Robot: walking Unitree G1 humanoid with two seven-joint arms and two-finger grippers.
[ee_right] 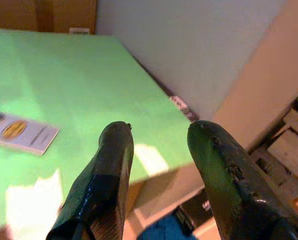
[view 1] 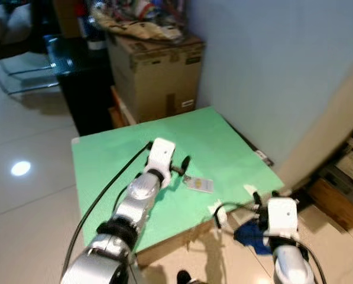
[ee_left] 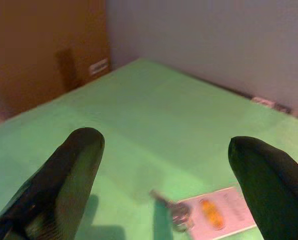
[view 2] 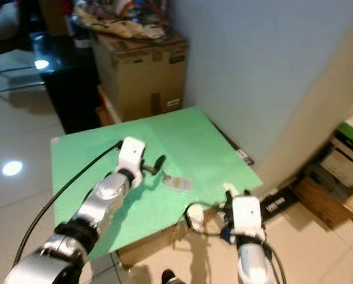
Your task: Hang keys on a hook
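- On the green table top, a flat matte square set low to the floor, I see the keys lying beside their white tag. The tag is a thin rectangular card with an orange oval printed on it.
- My left gripper hangs well above the table beside the keys, its two rounded black fingers spread wide and holding nothing. Key and tag lie between the fingertips in the left wrist view.
- My right gripper sits near the table's right front corner, fingers a little apart and empty.
- Behind the table stands a taped cardboard box with clutter piled on top, against a plain pale wall.
- A dark cabinet stands left of the box.
- Glossy white floor tiles surround the table, and something blue lies on the floor under the right arm.
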